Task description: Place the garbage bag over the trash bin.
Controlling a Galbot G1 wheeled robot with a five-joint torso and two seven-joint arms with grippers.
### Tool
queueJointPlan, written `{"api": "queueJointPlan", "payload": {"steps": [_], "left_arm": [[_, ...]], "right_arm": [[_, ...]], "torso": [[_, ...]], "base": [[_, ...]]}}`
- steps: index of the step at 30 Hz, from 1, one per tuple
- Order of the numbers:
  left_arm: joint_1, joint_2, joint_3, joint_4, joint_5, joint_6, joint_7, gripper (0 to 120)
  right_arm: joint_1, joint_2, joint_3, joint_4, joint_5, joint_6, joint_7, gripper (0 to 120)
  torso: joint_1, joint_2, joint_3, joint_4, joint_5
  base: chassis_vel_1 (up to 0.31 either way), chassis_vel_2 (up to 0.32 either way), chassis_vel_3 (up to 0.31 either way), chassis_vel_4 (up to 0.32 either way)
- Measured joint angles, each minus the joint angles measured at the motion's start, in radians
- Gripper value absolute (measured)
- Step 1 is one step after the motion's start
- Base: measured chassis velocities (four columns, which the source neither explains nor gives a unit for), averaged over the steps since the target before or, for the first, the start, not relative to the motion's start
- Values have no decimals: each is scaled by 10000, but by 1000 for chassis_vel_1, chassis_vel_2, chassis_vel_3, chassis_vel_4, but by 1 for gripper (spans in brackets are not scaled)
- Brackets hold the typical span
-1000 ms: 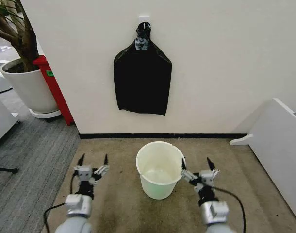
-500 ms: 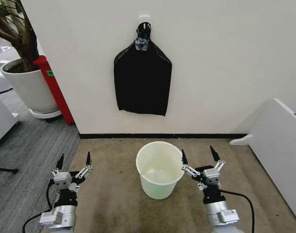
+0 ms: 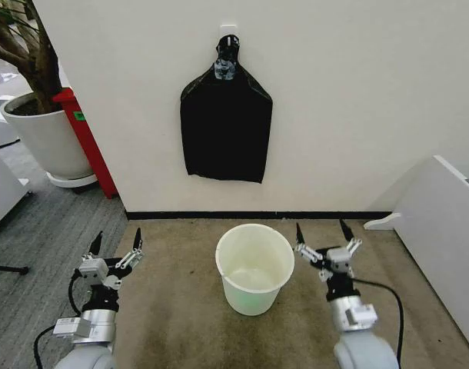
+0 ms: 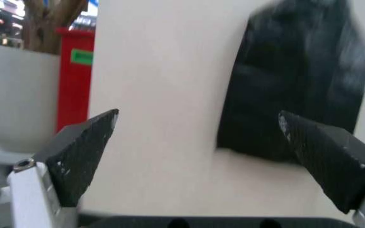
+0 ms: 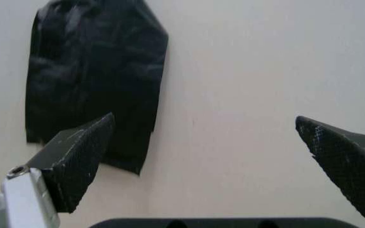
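Carpet (image 3: pixel 181 323): trash bin (image 3: pixel 254 269) between left pincer (image 3: pixel 116 242) and right pincer (image 3: pixel 323 233); both wide open, empty

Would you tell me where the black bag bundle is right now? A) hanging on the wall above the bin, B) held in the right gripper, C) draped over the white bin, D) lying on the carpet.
A: the black bag bundle hangs from a wall hook, above the trash bin, whose rim is bare; the left gripper and right gripper are open and hold nothing.

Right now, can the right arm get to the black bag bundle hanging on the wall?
Probably yes. The right gripper is open, empty and raised beside the trash bin, pointing at the wall, and nothing stands between it and the black bag bundle. The bundle hangs high, though, so reach may be a stretch.
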Motion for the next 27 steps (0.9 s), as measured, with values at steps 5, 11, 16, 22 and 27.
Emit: {"api": "queueJointPlan", "payload": {"steps": [5,11,16,22,27], "left_arm": [[-46,-80,198,265,-208,-662,250,100],[79,-292,172,448,209,-814,253,100],[64,-690,235,630,516,-776,209,100],[130,-979,298,807,836,-775,203,100],[154,-1084,264,1019,1019,-841,171,100]], "right_arm": [[1680,-968,-546,-333,1611,-445,318,100],[3580,-1702,-1561,-890,3012,-650,369,100],[6049,-1947,-3400,-2163,4039,-796,371,100],[7932,-1641,-4720,-3131,4386,-879,538,100],[9128,-1252,-5547,-3652,5093,-1170,1077,100]], "torso": [[1,-2,1,1,-1],[0,-2,0,0,-1],[1,-2,0,-4,1],[1,-2,0,1,1],[1,-2,0,0,-2]], "base": [[0,0,0,0],[0,0,0,0],[0,0,0,0],[0,0,0,0],[0,0,0,0]]}}
